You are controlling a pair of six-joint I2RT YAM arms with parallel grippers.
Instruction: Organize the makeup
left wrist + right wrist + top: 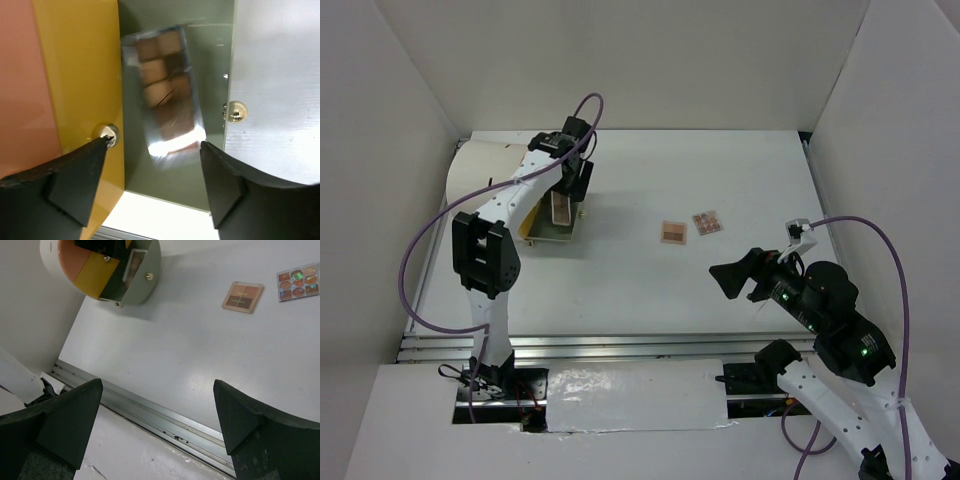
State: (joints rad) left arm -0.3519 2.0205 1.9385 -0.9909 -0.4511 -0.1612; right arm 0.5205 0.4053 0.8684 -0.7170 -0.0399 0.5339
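A narrow brown-toned eyeshadow palette [164, 85] lies blurred inside a grey-green drawer [172, 175] of the organizer. My left gripper [155, 144] hangs over its near end, open, with a fingertip on either side and nothing gripped. From above, that gripper [576, 188] is over the drawer [552, 232], where the palette [560, 208] shows. A small square peach palette [673, 232] and a multi-coloured palette [707, 222] lie on the table. In the right wrist view the peach palette [242, 296] and the multi-coloured palette [299, 281] lie far ahead of my open, empty right gripper [157, 385].
The white cylinder organizer [485, 165] stands at the back left, with a yellow drawer front [80, 75] and an orange one [20, 75] beside the pulled-out drawer. Brass knobs [236, 111] stick out. A metal rail [165, 415] runs along the near table edge. White walls enclose the table.
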